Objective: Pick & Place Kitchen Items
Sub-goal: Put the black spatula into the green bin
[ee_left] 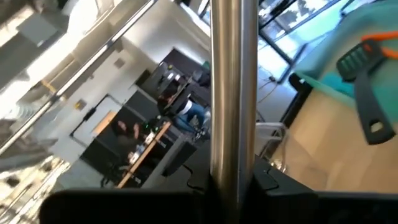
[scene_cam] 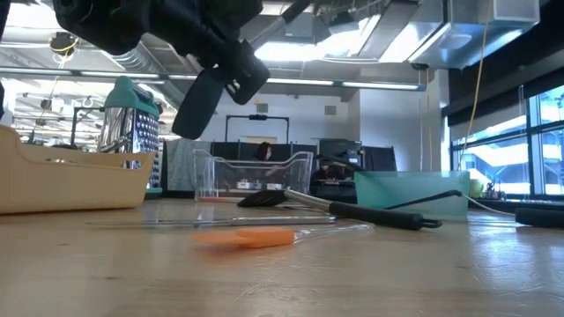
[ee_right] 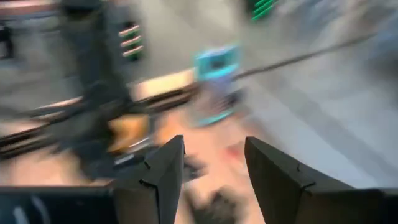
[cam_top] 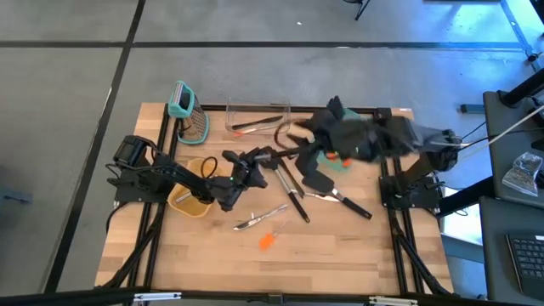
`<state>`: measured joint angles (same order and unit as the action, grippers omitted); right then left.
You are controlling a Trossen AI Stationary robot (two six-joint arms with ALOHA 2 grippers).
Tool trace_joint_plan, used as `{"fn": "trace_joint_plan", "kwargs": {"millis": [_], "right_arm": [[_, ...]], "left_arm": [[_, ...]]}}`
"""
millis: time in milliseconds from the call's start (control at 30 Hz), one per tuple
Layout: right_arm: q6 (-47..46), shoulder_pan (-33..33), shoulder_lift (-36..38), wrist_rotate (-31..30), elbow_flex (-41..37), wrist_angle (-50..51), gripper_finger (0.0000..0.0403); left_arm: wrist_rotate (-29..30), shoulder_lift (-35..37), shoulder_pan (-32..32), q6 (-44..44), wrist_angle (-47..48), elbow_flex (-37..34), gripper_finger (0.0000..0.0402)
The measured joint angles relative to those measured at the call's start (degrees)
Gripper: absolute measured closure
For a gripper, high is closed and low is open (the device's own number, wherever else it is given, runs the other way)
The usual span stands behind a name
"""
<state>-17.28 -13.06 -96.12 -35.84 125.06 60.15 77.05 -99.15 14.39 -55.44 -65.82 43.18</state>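
Several kitchen items lie flat on the wooden table: a black turner [cam_top: 319, 179], black-handled utensils [cam_top: 294, 195] [cam_top: 347, 203], a thin metal piece [cam_top: 260, 219] and an orange spatula [cam_top: 268, 241] [scene_cam: 247, 236]. My left gripper [cam_top: 240, 172] [ee_left: 233, 183] hovers at mid table beside the yellow bowl and is shut on a utensil with a silver metal handle [ee_left: 234, 87]. My right gripper [cam_top: 310, 134] [ee_right: 214, 146] is blurred, raised high over the table's far right part. It points toward the left side and stands open with nothing between its fingers. My left gripper pinches the silver round handle [ee_left: 234, 163] between its two fingers. The fingers point level and lie across the handle, which sticks out of the hold. The utensil is lifted clear of the table. Which end of the handle it has cannot be told.
A yellow bowl [cam_top: 185, 202] [scene_cam: 62, 180] stands under the left arm. A teal-handled grater [cam_top: 189, 115] and a clear container [cam_top: 257, 115] stand at the far edge. A teal tray [scene_cam: 410, 194] sits at the right. Bare wood [cam_top: 340, 255] lies along the near edge.
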Motion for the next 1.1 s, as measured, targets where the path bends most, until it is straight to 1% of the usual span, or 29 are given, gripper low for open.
{"fn": "trace_joint_plan", "kwargs": {"millis": [67, 133, 267, 333, 433, 533, 633, 700, 767, 967, 1100], "right_arm": [[-3.1, 4.0, -0.2, 12.6, 0.6, 2.9, 0.0231], [-5.9, 7.8, -0.9, 21.1, 0.6, 7.1, 0.0231], [-10.0, 13.7, -4.5, 30.2, 0.6, 16.8, 0.0231], [-10.0, 15.1, -6.8, 34.2, 0.6, 20.1, 0.0231], [-7.8, 16.3, -9.7, 39.6, 0.6, 22.8, 0.0231], [-6.4, 16.6, -12.1, 43.7, 0.6, 23.7, 0.0231], [-6.3, 16.6, -13.4, 48.1, 0.6, 24.2, 0.0231], [-6.3, 16.6, -14.1, 51.6, 0.6, 26.6, 0.0231], [-6.0, 16.1, -15.2, 53.2, 0.6, 29.9, 0.0231], [-7.0, 15.0, -15.9, 54.1, -0.2, 29.9, 0.0218], [-7.8, 14.8, -16.6, 53.7, -0.2, 29.9, 0.0203]], "left_arm": [[-1.3, 0.0, 0.0, -0.5, 1.4, 0.0, 0.0370], [-2.1, 0.0, 0.0, -1.1, 3.1, 0.0, 0.0370], [-3.7, 0.0, 0.0, -0.7, 5.8, 0.0, 0.0370], [-6.1, 0.0, 0.1, 0.7, 8.3, 0.0, 0.0370], [-10.4, 0.0, 0.2, 5.4, 13.6, 0.2, 0.0370], [-14.9, 0.0, -0.2, 12.3, 26.3, 2.5, 0.0370], [-22.5, 0.0, -1.6, 21.6, 40.0, 6.1, 0.0370], [-25.0, -0.1, -2.6, 26.4, 45.5, 8.0, 0.0370], [-26.0, -0.2, -3.1, 28.1, 47.4, 8.7, 0.0370], [-30.2, -0.2, -3.1, 28.3, 47.7, 8.7, 0.0370], [-30.2, -0.2, -2.8, 28.3, 47.7, 8.7, 0.0370]]}}
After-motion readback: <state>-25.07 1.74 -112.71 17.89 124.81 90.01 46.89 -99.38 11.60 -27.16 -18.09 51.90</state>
